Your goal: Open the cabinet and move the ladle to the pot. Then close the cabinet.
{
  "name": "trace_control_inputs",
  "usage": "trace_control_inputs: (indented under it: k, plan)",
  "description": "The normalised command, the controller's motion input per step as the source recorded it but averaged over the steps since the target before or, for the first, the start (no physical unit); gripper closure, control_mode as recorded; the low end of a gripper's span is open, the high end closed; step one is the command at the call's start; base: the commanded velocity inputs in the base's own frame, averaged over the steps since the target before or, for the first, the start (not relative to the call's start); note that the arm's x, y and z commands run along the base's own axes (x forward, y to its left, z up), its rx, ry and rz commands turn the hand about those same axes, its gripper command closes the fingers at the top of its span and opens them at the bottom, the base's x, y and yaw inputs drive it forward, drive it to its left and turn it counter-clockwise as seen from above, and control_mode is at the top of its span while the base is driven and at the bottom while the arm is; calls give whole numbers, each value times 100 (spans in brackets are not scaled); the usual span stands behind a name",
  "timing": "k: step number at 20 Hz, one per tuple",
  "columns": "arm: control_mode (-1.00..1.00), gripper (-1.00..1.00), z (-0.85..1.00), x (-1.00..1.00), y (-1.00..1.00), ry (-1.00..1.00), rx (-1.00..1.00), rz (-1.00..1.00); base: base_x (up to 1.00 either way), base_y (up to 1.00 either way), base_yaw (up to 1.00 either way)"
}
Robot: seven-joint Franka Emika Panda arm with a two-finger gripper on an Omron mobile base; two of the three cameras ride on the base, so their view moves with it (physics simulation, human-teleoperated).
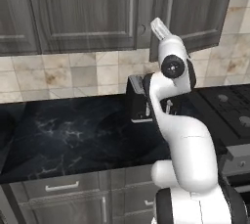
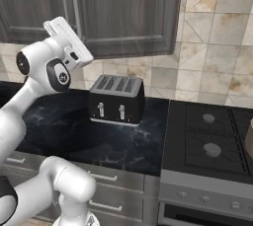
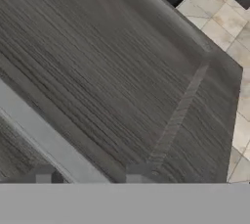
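The cabinet (image 1: 88, 8) hangs above the counter as dark wood-grain doors. Its right door (image 1: 195, 8) stands slightly ajar, lower edge tilted. My gripper (image 3: 92, 174) sits at that door's long silver handle (image 3: 44, 130). The bar runs slantwise between the two fingertips (image 3: 44, 175), and the jaws are open around it. In the left base view the gripper (image 1: 157, 25) reaches up to the handle (image 1: 169, 0); from the right, the gripper (image 2: 58, 26) sits just below the handle (image 2: 76, 5). A tan sliver of the pot (image 2: 250, 141) shows on the stove. The ladle is hidden.
A black four-slot toaster (image 2: 117, 99) stands on the dark marble counter (image 1: 73, 130) under the ajar door, beside my arm. The black stove (image 2: 207, 141) lies to its right. Drawer units with horizontal handles (image 1: 61, 187) run below the counter. Tiled wall behind.
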Motion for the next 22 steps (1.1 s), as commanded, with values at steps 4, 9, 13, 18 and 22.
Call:
trace_control_inputs:
  k: [4,9,13,18,22]
  plan:
    - [-100,100,42,-100,-100,12,36,-6,0,0,0]
    - [-100,100,20,-85,-100,6,34,-2,0,0,0]
    - [-100,100,1,-64,-100,-1,31,0,0,0,0]
    - [-100,100,0,-49,-100,-11,30,0,0,0,0]
    - [-100,100,0,-25,-100,-12,29,0,0,0,0]
